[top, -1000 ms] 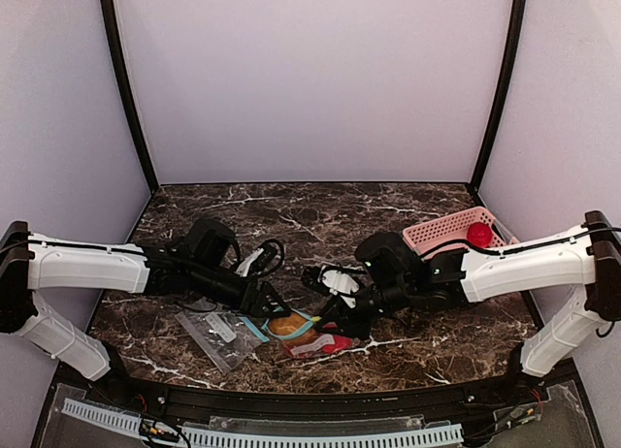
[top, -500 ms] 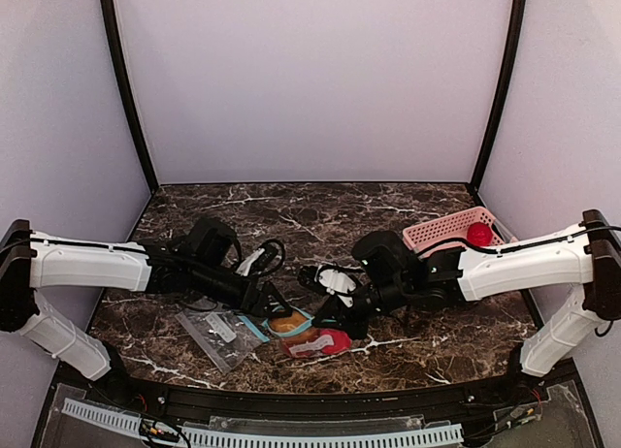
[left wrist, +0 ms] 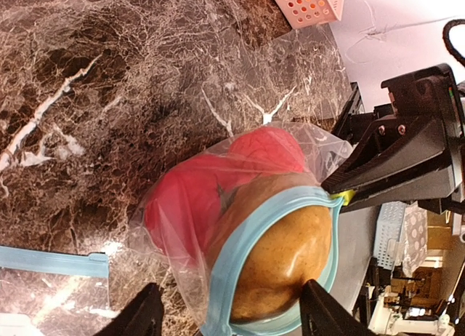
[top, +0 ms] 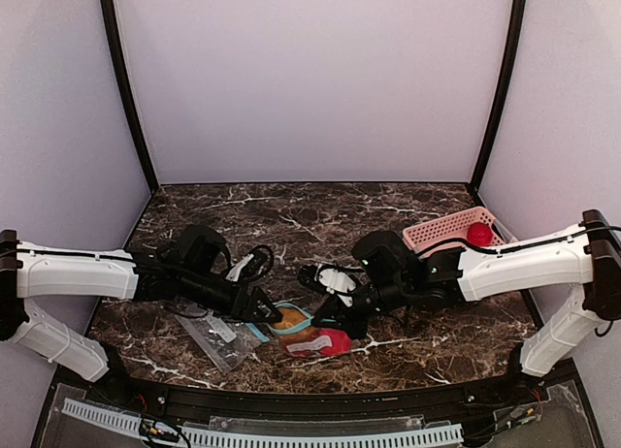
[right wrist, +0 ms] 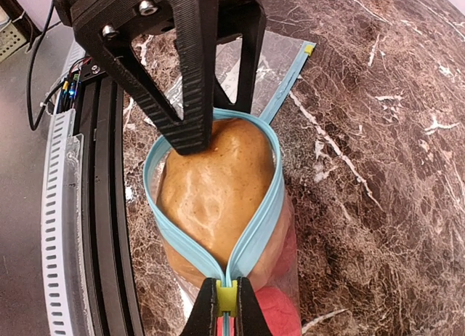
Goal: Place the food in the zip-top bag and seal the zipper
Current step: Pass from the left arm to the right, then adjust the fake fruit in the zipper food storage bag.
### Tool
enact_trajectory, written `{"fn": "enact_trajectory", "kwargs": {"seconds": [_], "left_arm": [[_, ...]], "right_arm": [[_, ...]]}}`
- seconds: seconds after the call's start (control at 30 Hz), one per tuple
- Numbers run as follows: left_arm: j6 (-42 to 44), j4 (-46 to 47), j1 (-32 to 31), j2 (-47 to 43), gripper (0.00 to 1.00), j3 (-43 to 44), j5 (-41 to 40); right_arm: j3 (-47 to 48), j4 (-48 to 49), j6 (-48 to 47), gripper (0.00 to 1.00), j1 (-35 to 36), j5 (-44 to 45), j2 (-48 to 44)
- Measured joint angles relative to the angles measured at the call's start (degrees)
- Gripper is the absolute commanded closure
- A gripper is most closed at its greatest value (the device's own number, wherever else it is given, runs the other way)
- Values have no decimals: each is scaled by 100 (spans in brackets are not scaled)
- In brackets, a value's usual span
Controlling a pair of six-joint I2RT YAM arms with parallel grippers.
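The zip-top bag (top: 310, 336) lies on the desk (top: 320, 215) near its front middle, between the two hands. Its mouth faces about 9 o'clock and its bottom about 4 o'clock. The zipper (right wrist: 258, 220) bows open in a loop around a brown-tan piece (right wrist: 214, 190), and red pieces (left wrist: 190, 205) sit deeper in the bag.

Both arms reach in low. The left arm (top: 73, 273) comes from 9 o'clock and the right arm (top: 524, 259) from 3. The left hand (top: 262, 306) has its fingers apart at the mouth, one tip at the rim. The right hand (right wrist: 227, 310) is pinched together on the zipper's end.

At 2 o'clock a pink basket (top: 437, 237) holds one red piece (top: 478, 235). A second clear bag (top: 215, 334) lies flat at 8 o'clock.
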Motion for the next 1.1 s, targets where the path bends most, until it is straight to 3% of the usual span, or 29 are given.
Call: {"fn": "enact_trajectory", "kwargs": {"seconds": [0.7,0.93,1.1], "left_arm": [[-136,369,61,264,81,20,378],[-138,376,87,372,98,74,382],[-155,407,96,439,99,114,348]], "right_arm": [[-90,129,131,100,-2,2,-4],[-114,264,140,100,-2,46,-11],[-122,321,249,100,-2,68,-13]]}}
